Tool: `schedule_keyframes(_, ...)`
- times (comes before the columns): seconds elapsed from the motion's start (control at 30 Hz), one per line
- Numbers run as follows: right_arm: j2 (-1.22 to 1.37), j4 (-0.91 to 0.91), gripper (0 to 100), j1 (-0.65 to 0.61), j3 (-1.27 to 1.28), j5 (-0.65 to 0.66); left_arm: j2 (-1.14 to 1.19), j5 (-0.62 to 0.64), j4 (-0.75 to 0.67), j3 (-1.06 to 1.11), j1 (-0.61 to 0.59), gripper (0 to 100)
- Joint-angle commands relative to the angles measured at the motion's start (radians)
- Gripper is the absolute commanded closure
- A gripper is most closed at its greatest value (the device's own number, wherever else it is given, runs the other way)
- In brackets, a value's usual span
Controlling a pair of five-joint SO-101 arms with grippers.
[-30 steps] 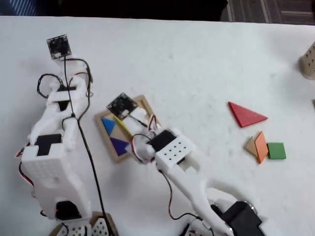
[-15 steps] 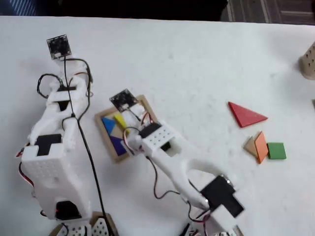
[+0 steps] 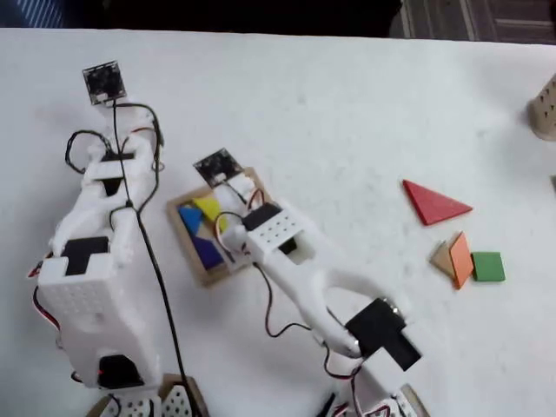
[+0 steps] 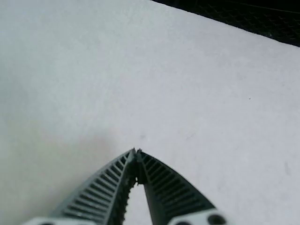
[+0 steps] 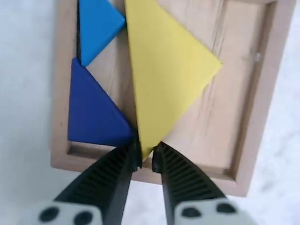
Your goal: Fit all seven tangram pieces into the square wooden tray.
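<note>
The square wooden tray (image 3: 209,277) (image 5: 253,117) lies at the table's middle left. Inside it are a light blue triangle (image 5: 96,26), a dark blue triangle (image 5: 91,115) and a large yellow triangle (image 3: 208,208) (image 5: 164,75). My right gripper (image 5: 146,157) is shut on the yellow triangle's corner at the tray's rim, with the piece lying almost flat in the tray. My left gripper (image 4: 137,157) is shut on nothing over bare table. Off to the right lie a red triangle (image 3: 433,204), an orange piece (image 3: 460,258), a tan triangle (image 3: 442,258) and a green square (image 3: 487,266).
The left arm (image 3: 91,217) stands just left of the tray, with its cable running past the tray's edge. A pale wooden object with holes (image 3: 545,109) sits at the far right edge. Open table lies between the tray and the loose pieces.
The right arm has pushed farther over the tray toward the back left. The yellow triangle, seen edge-on before, now lies flatter and shows more of its face.
</note>
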Motion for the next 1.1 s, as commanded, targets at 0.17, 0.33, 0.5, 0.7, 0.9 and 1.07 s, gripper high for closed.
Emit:
schedule_keyframes(0.17, 0.004, 0.001, 98.1, 0.091, -0.153, -0.006, -0.051, 0.009, 0.006, -0.058, 0.010, 98)
schedule_keyframes(0.33, 0.012, -0.002, 98.1, 0.107, -0.221, -0.003, -0.051, 0.009, 0.006, -0.058, 0.010, 98)
schedule_keyframes(0.5, 0.013, -0.102, 98.1, 0.108, -0.242, 0.002, -0.051, 0.009, 0.006, -0.058, 0.010, 98)
schedule_keyframes(0.7, 0.013, -0.222, 98.1, 0.105, -0.252, 0.002, -0.051, 0.009, 0.006, -0.058, 0.010, 98)
schedule_keyframes(0.9, 0.104, -0.208, 98.1, 0.107, -0.391, 0.003, -0.051, 0.009, 0.006, -0.058, 0.010, 98)
schedule_keyframes(1.07, 0.291, -0.094, 98.1, 0.107, -0.606, 0.003, -0.051, 0.009, 0.006, -0.058, 0.010, 98)
